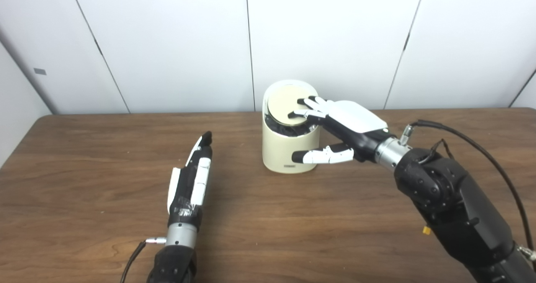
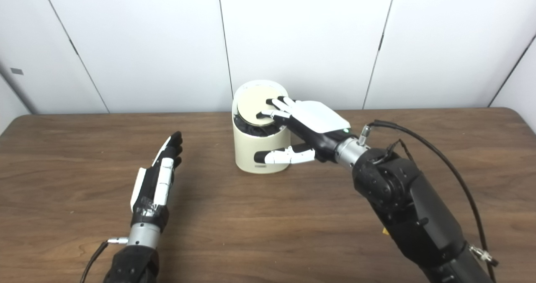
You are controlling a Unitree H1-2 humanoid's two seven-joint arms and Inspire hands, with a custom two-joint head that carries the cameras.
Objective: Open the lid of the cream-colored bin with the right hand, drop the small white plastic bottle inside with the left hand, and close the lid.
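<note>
right hand [image 1: 347, 126]: fingers [image 1: 307, 108] spread flat on the tilted lid [image 1: 287, 104], thumb beside the wall, grasping nothing | left hand [image 1: 193, 178]: fingers straight, released, well above the tabletop [image 1: 104, 182] | cream-colored bin [image 1: 284, 151]: back centre, dark liner under lid, contents hidden | both views match; bottle unseen

Bin [image 1: 289, 149] interior dark behind tilted lid [image 1: 287, 105]; both forearms cut off at bottom edge.

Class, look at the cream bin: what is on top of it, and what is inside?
The right hand's fingers rest on the tilted lid of the bin. Only a dark gap shows beneath; contents are hidden.
</note>
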